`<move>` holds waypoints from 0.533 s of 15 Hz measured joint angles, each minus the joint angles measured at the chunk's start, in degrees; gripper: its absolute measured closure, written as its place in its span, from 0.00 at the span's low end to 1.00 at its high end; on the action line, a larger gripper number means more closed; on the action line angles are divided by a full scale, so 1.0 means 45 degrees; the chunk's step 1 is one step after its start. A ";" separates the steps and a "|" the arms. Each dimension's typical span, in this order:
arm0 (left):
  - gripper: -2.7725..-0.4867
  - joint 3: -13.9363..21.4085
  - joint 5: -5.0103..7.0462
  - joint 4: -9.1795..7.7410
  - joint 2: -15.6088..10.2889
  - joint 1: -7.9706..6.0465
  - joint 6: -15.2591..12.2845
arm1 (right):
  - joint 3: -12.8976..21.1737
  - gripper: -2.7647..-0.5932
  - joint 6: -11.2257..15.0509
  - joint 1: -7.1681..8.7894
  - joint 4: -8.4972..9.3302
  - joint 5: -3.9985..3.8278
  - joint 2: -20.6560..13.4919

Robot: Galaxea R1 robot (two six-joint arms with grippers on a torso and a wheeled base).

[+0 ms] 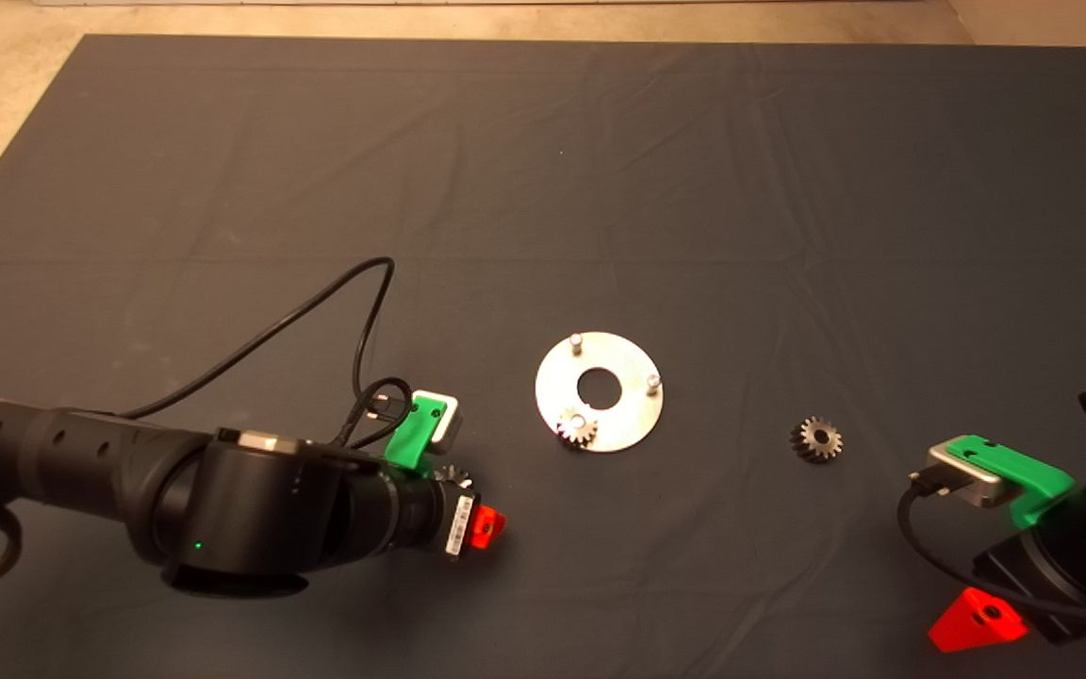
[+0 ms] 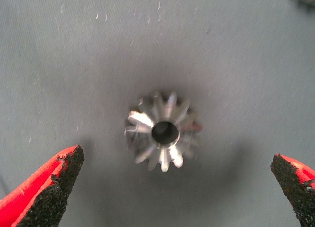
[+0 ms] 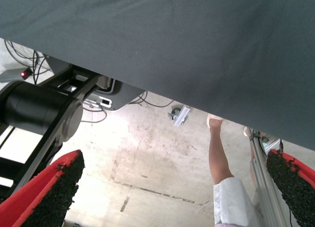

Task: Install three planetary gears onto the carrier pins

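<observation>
Left green gripper (image 2: 172, 187), red fingers spread wide and empty, hovering over small silvery spur gear (image 2: 162, 132) lying flat on dark mat (image 1: 543, 170). Best lowered centred, closing evenly across teeth. Right gripper (image 3: 172, 187) parked, open.

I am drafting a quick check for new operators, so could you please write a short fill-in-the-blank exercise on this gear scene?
1. Of the three carrier pins on the disc, ____ carries a gear.
2. The left tool hangs over a gear with its fingers ____.
3. A loose gear lies on the mat between the disc and the ____ tool.

Missing words: one; open; right
</observation>
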 joint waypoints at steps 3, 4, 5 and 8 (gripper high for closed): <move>0.01 -0.0073 0.0000 0.0079 0.0095 0.0011 0.0015 | 0.0000 0.01 0.0000 0.0005 0.0199 0.0003 0.0000; 0.01 -0.0152 0.0000 0.0182 0.0106 0.0062 0.0039 | 0.0000 0.01 0.0000 0.0000 0.0263 0.0008 -0.0001; 0.01 -0.0176 0.0000 0.0200 0.0110 0.0068 0.0045 | 0.0000 0.01 0.0000 0.0005 0.0327 -0.0011 -0.0005; 0.01 -0.0244 0.0000 0.0285 0.0173 0.0071 0.0052 | 0.0000 0.01 0.0000 0.0005 0.0497 0.0000 0.0000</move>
